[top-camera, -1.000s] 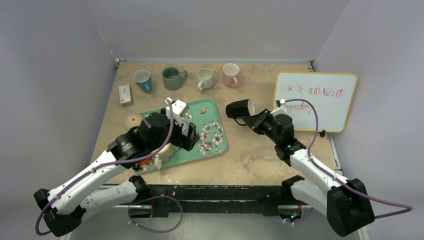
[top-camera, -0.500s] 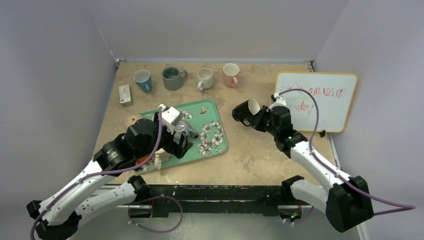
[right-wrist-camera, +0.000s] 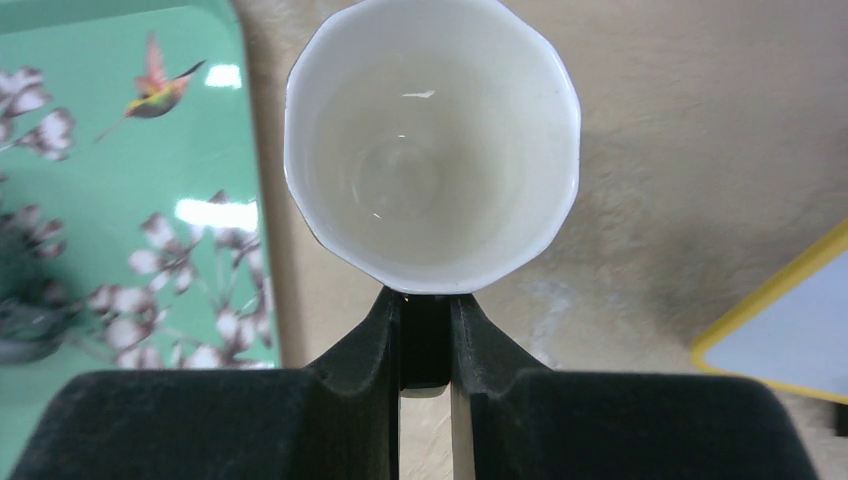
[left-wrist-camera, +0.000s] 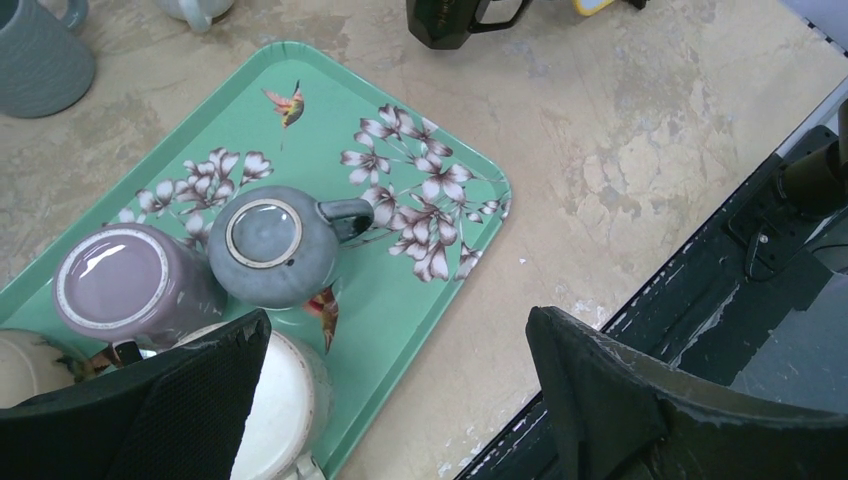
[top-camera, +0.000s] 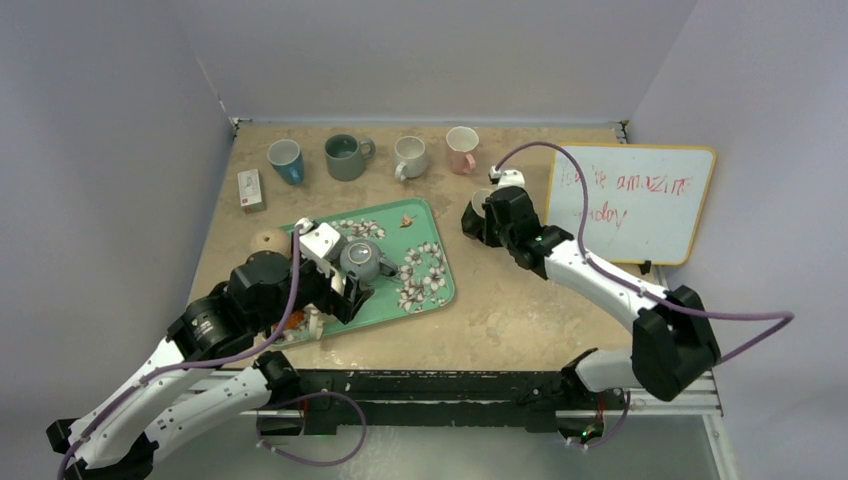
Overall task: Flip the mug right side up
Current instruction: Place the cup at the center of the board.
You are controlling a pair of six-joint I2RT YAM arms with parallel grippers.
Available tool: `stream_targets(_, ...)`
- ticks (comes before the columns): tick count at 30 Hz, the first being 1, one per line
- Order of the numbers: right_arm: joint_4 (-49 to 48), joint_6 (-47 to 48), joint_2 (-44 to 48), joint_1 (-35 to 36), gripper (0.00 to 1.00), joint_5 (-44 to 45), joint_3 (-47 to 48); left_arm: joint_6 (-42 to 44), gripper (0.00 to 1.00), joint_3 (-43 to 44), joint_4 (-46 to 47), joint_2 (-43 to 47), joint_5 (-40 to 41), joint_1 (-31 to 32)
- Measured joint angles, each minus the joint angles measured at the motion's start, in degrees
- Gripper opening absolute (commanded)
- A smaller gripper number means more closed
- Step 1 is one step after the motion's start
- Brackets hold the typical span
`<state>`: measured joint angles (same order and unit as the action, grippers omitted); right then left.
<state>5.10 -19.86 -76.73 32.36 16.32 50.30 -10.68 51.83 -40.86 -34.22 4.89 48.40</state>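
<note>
The mug [right-wrist-camera: 432,150] is black outside and white inside, and its mouth faces up at the right wrist camera. My right gripper [right-wrist-camera: 425,305] is shut on the mug's handle, between the green tray [top-camera: 441,291] and the whiteboard. From above, the right gripper [top-camera: 488,213] covers most of the mug [top-camera: 480,198]. The left wrist view shows the mug's black side [left-wrist-camera: 440,15]; I cannot tell whether its base touches the table. My left gripper [left-wrist-camera: 398,330] hangs open and empty over the tray's near edge [left-wrist-camera: 440,330].
Three mugs stand upside down on the tray: grey [left-wrist-camera: 265,245], purple [left-wrist-camera: 125,285] and white [left-wrist-camera: 285,400]. Blue [top-camera: 285,160], grey-green [top-camera: 345,157], white [top-camera: 410,156] and pink [top-camera: 461,149] mugs line the back. A whiteboard [top-camera: 632,200] lies right; a small box [top-camera: 250,189] and a wooden ball [top-camera: 266,241] lie left.
The right gripper has turned almost in place, bringing the mug from lying sideways to mouth up. The left arm has drawn back toward the near left, uncovering the grey mug.
</note>
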Motion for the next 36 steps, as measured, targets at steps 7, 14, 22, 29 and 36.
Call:
stream_targets(7,1.7,4.6,-8.8,-0.2,0.00,7.7,7.3,0.0,1.00,-0.2,-0.2,2.2,1.4,0.0)
stream_targets(14,2.7,7.5,-18.4,-0.5,0.00,10.4,16.2,0.0,1.00,-0.2,-0.4,3.0,3.2,0.0)
stream_targets(22,5.7,7.3,-24.1,-2.6,0.00,9.5,21.5,0.0,1.00,-0.2,-0.5,3.1,4.9,0.0)
stream_targets(29,7.1,6.1,-25.1,-3.4,0.25,9.5,23.3,-0.1,1.00,-0.8,-0.6,3.1,7.6,0.0)
stream_targets(36,8.6,5.6,-25.2,-3.4,0.50,9.5,25.3,-2.6,1.00,-1.1,-1.5,2.9,14.4,0.0)
